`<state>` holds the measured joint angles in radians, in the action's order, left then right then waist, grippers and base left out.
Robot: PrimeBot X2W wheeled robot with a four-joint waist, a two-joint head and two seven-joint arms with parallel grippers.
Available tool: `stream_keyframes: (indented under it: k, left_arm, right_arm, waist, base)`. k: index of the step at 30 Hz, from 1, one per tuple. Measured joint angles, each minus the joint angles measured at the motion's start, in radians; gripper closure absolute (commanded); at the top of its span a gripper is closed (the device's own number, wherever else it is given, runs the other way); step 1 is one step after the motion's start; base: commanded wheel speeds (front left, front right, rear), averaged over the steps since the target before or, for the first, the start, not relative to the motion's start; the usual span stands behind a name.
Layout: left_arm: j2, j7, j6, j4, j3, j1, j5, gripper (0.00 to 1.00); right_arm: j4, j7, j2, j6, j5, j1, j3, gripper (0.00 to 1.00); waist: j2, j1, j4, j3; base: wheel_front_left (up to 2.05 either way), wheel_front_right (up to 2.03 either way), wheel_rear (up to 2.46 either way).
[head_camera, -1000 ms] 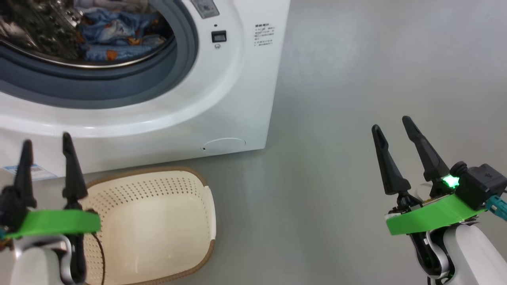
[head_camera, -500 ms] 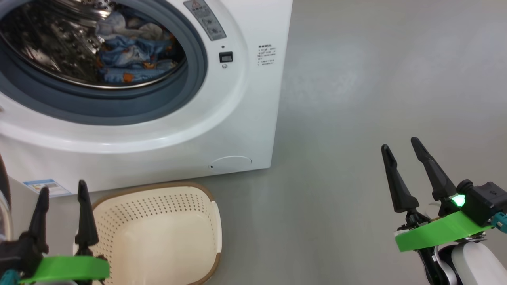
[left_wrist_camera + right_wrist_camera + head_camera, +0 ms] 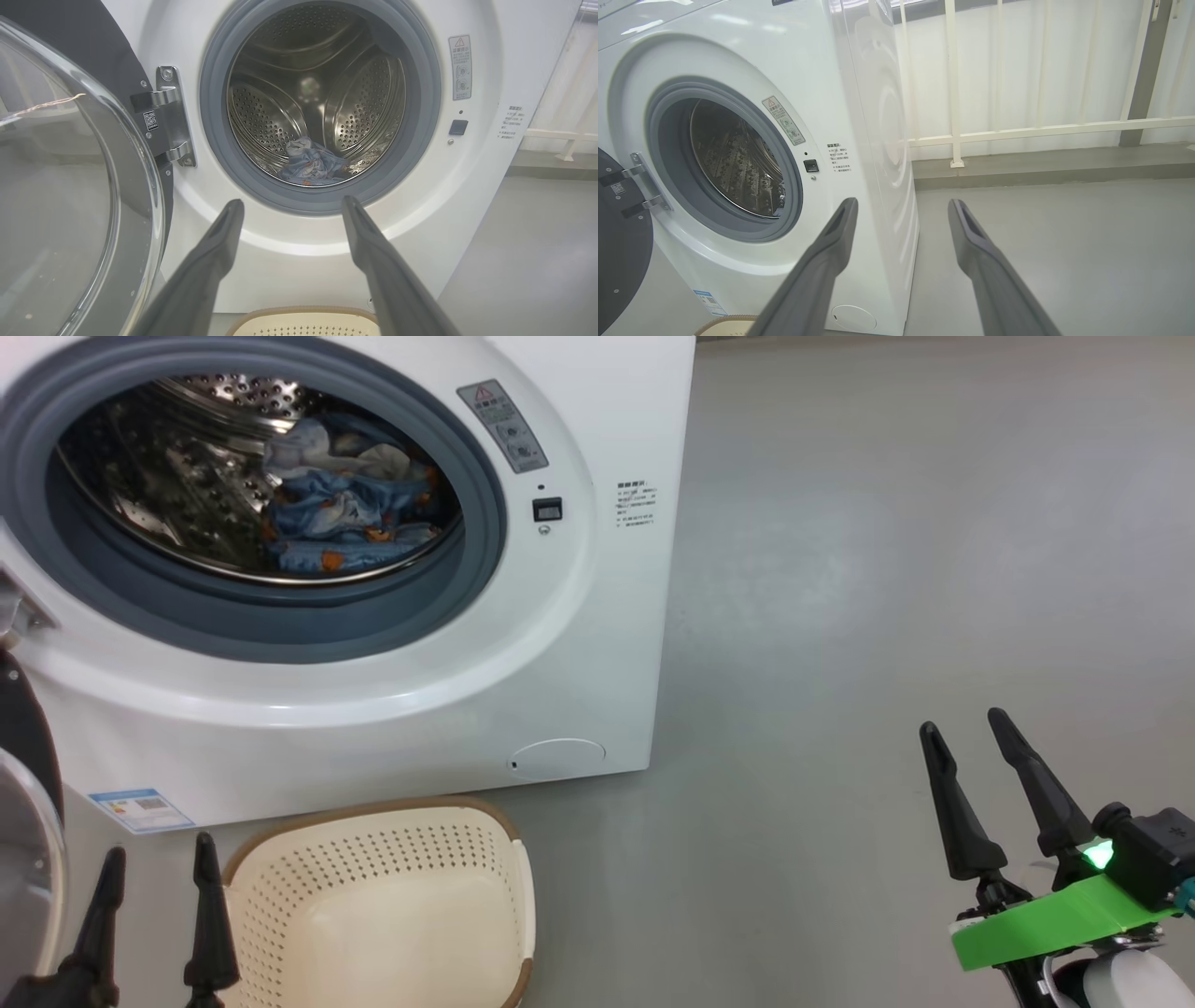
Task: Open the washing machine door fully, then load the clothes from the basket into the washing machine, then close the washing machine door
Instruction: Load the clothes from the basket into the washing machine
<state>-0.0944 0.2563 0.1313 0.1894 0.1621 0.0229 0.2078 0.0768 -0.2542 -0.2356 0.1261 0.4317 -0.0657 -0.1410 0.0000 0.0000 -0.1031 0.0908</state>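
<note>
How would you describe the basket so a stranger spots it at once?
Start at the big white washing machine. On the floor before it sits the basket. It alone is cream plastic with perforated sides and a brown rim.

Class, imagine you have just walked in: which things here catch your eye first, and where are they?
The big white front-loading washing machine dominates, its round black-rimmed glass door swung open at the left. Light-blue patterned clothes lie in its steel drum, and the cream perforated plastic basket stands, seemingly empty, on the floor before it.
</note>
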Motion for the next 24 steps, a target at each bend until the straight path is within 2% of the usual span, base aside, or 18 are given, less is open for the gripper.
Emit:
stream_keyframes:
  k: [24]
  left_arm:
    - [0.015, 0.0, 0.0, -0.043, 0.004, -0.09, 0.001, 0.0]
  right_arm:
    - [-0.002, 0.0, -0.007, 0.0, 0.0, 0.04, 0.018, 0.0]
  waist:
    - [0.0, 0.0, 0.004, -0.041]
  base:
    - [0.0, 0.0, 0.0]
